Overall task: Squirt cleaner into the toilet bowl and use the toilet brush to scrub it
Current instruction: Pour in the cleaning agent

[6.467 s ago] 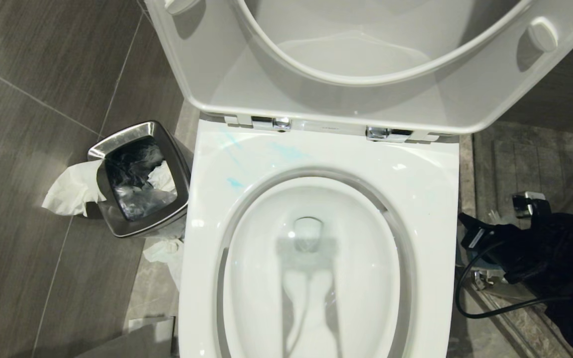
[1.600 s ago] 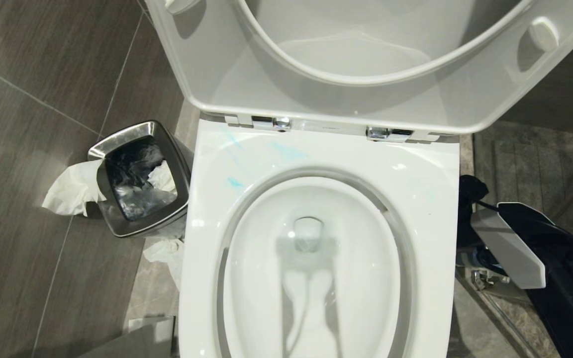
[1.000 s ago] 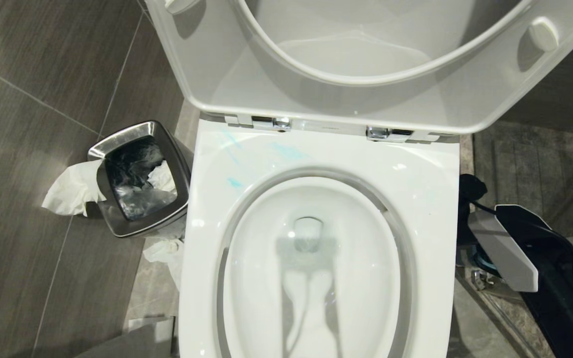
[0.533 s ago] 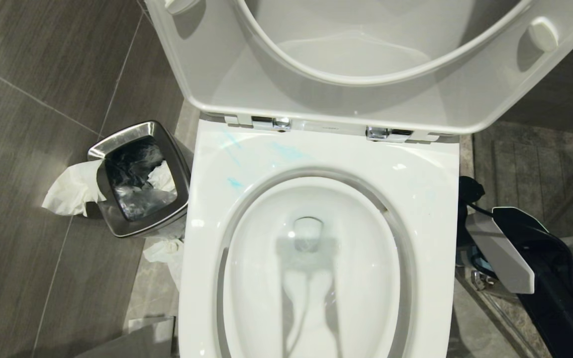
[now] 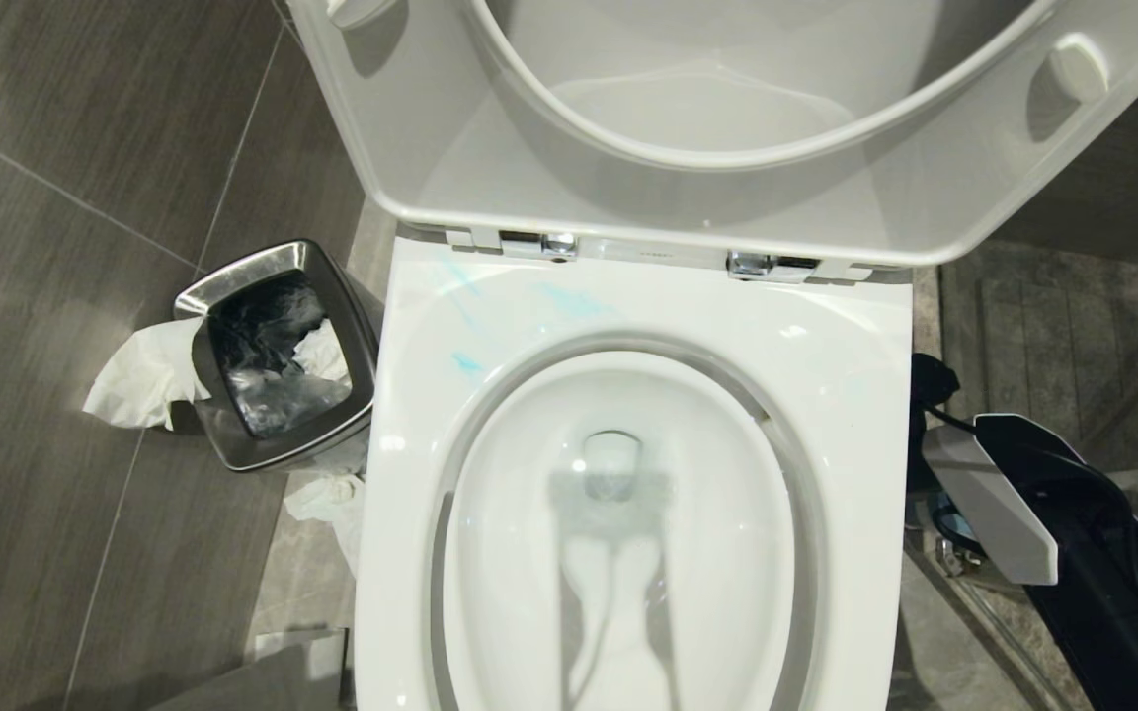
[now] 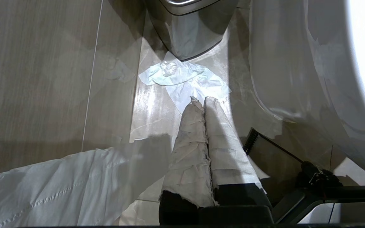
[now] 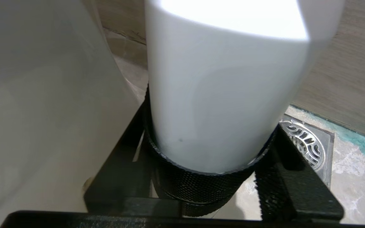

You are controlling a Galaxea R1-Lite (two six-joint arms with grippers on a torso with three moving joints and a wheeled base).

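Toilet bowl (image 5: 855, 415) mid-view, lid raised, cleaner (image 5: 465, 363) smeared pale blue on rear rim. Right gripper (image 7: 209, 129) beside it, jaws flanking white cylinder (image 7: 220, 79); clamped or not, cannot tell. Left gripper (image 6: 203, 103) jaws together.

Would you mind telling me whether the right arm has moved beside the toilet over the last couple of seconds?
Yes. In the head view the right arm has slid slightly down-frame, away from the hinges, along the toilet bowl.
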